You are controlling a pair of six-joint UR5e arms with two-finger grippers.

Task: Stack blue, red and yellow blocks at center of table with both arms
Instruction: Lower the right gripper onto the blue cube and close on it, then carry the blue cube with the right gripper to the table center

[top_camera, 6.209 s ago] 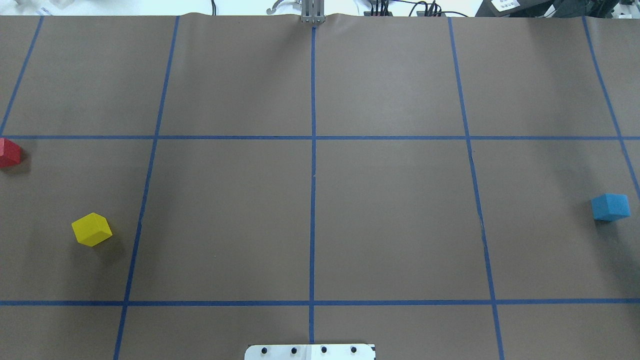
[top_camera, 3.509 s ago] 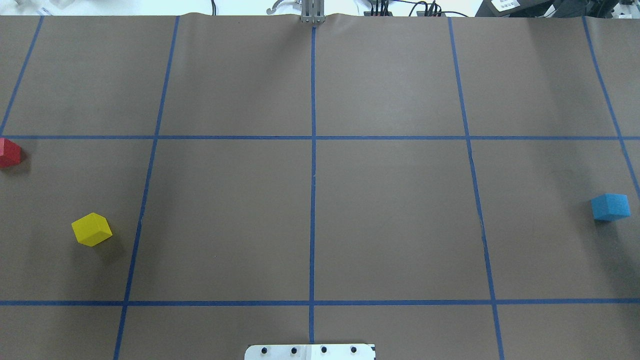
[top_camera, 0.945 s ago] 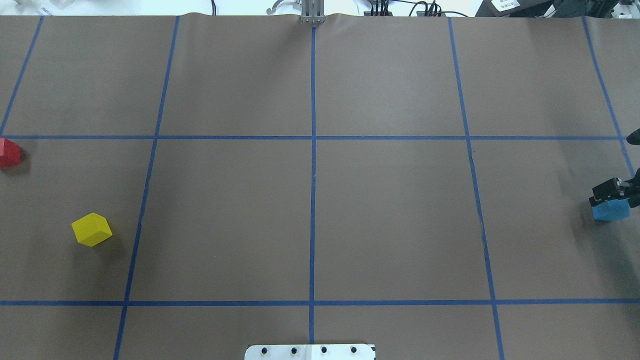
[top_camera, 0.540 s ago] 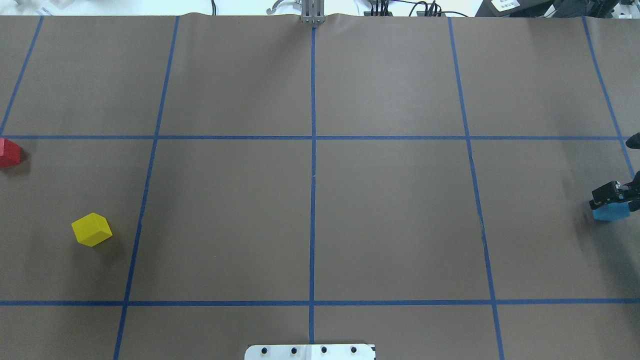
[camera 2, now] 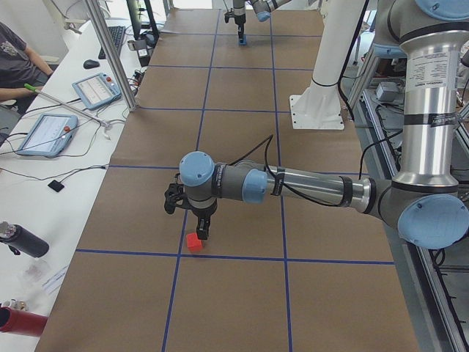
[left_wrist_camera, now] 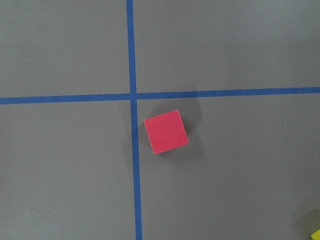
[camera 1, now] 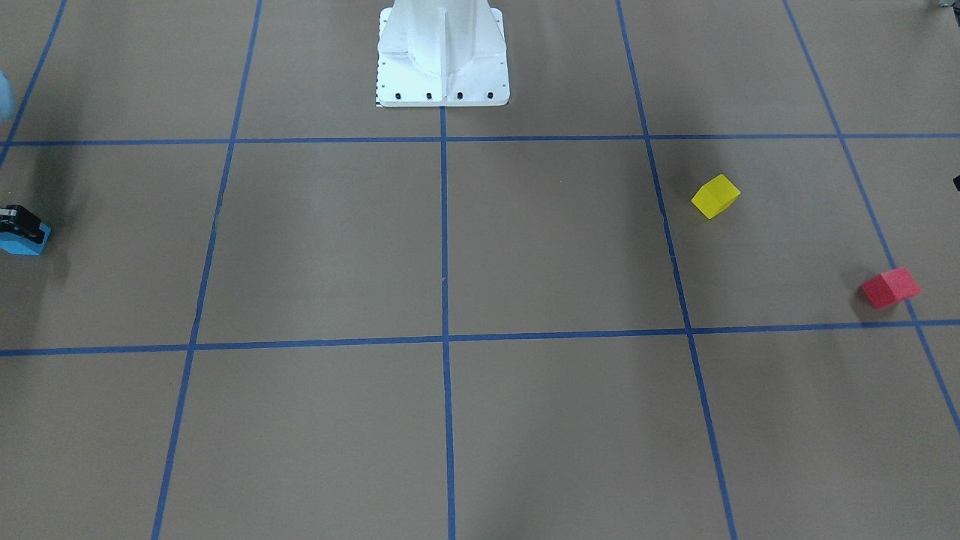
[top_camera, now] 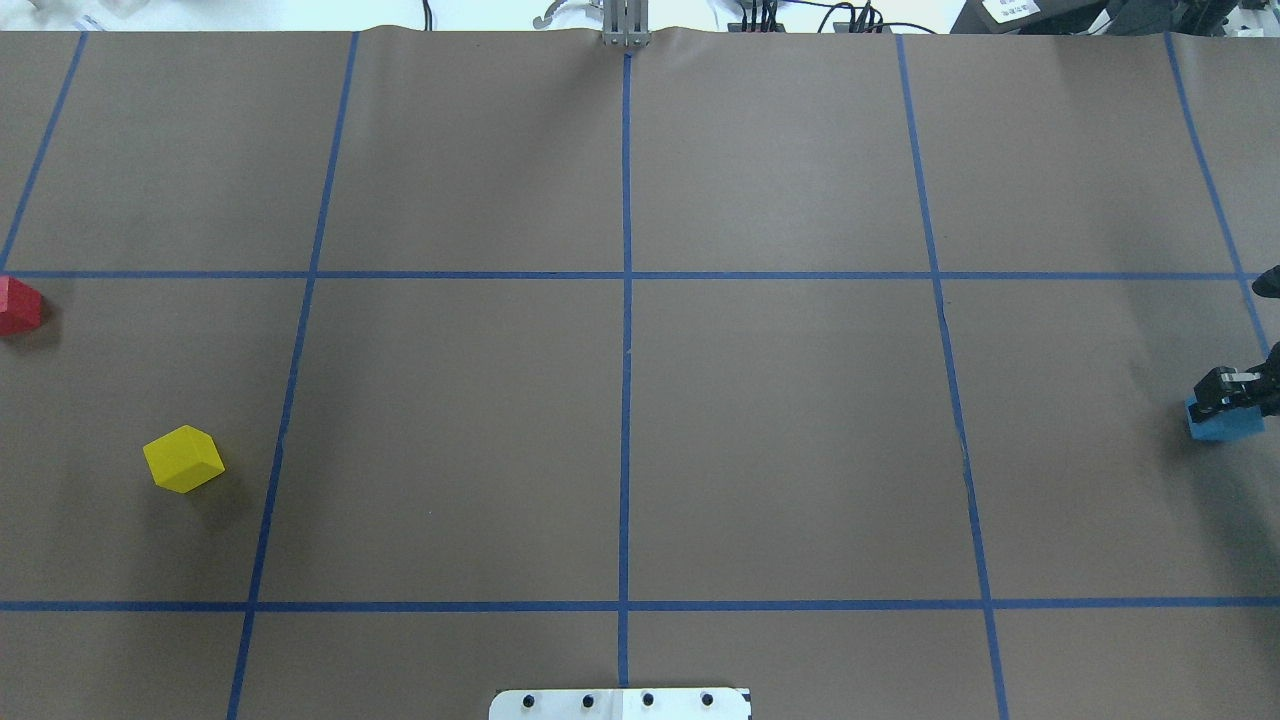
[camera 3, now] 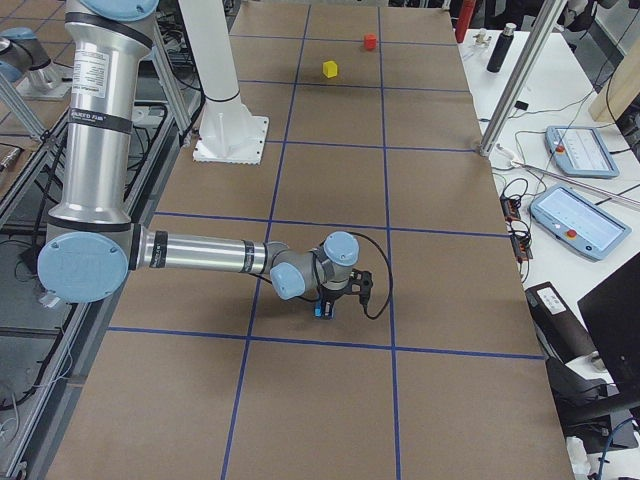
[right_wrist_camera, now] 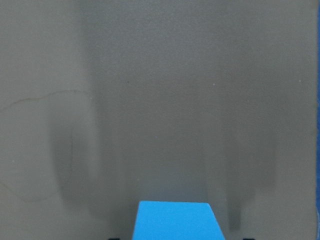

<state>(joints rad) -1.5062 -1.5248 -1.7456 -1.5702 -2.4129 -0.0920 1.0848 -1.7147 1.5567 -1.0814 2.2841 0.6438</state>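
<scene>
Lower now, the right pincer (top_camera: pixel 1234 395) straddles the matte blue cube (top_camera: pixel 1222 427).

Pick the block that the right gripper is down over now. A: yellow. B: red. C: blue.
C: the right gripper sits over the blue block at the overhead view's right edge, while the red block and the yellow block lie far off on its left side.
</scene>
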